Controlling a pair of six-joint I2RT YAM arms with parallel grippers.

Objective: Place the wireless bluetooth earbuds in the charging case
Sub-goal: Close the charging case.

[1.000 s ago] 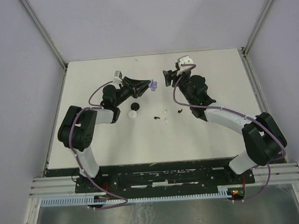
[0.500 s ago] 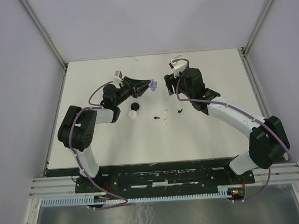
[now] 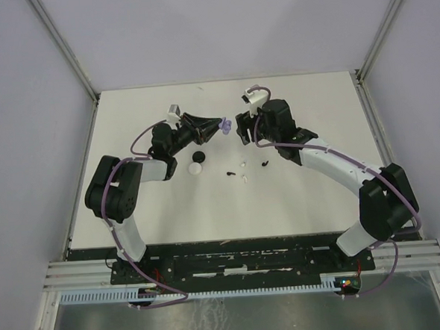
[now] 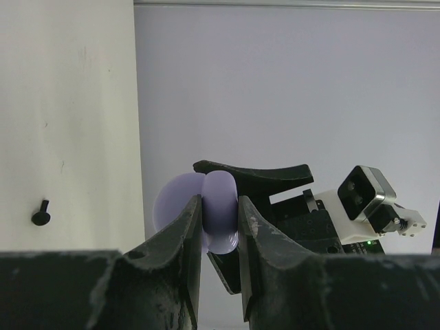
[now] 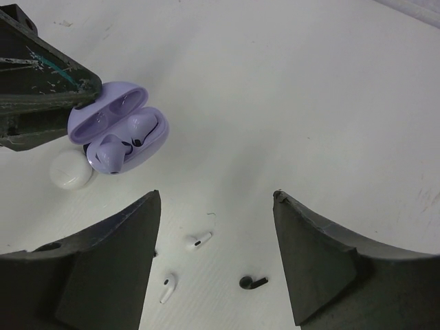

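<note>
The left gripper (image 3: 220,125) is clamped tight on the lilac case (image 3: 226,125) and holds it in the air above the far half of the surface (image 3: 171,213). In the left wrist view both fingers (image 4: 189,234) press against the case's sides. The case is open, with its lid on the side of the left gripper, and 2 lilac earbuds (image 5: 141,129) sit in its base. 1 lies in its well and the other stands up at the front rim; whether that 1 is fully seated cannot be told. The right gripper (image 3: 239,128) hovers just beside the case without touching it, its jaws wide and holding nothing. Below, on the surface, 2 white earbuds (image 3: 244,165) lie close together, with 1 black earbud (image 3: 229,173) to their left and another to their right, all apart from each other. A white puck (image 3: 195,167) rests nearer the left arm, with a black puck (image 3: 199,156) just behind it; whether the 2 pucks touch cannot be told.
</note>
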